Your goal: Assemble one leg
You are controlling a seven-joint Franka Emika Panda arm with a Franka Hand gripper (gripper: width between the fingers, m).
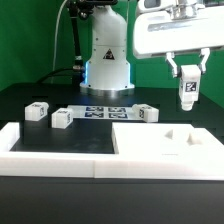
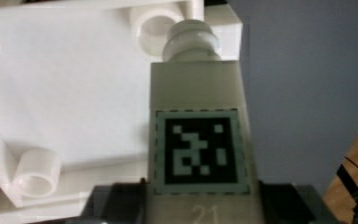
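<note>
My gripper (image 1: 187, 80) is shut on a leg (image 1: 188, 92), a small white post with a black-and-white tag, and holds it in the air above the right part of the table. In the wrist view the held leg (image 2: 197, 120) fills the middle, its tag facing the camera, its far end pointing at the large flat white panel (image 2: 60, 90). That panel (image 1: 165, 142) lies at the front right, below the held leg. Three more legs lie on the black table: one (image 1: 37, 111), one (image 1: 61, 118) and one (image 1: 147, 112).
The marker board (image 1: 104, 112) lies flat in front of the robot base (image 1: 108, 60). A white rim (image 1: 50, 158) runs across the front part of the table. In the wrist view a short white peg (image 2: 37, 172) stands out from the panel.
</note>
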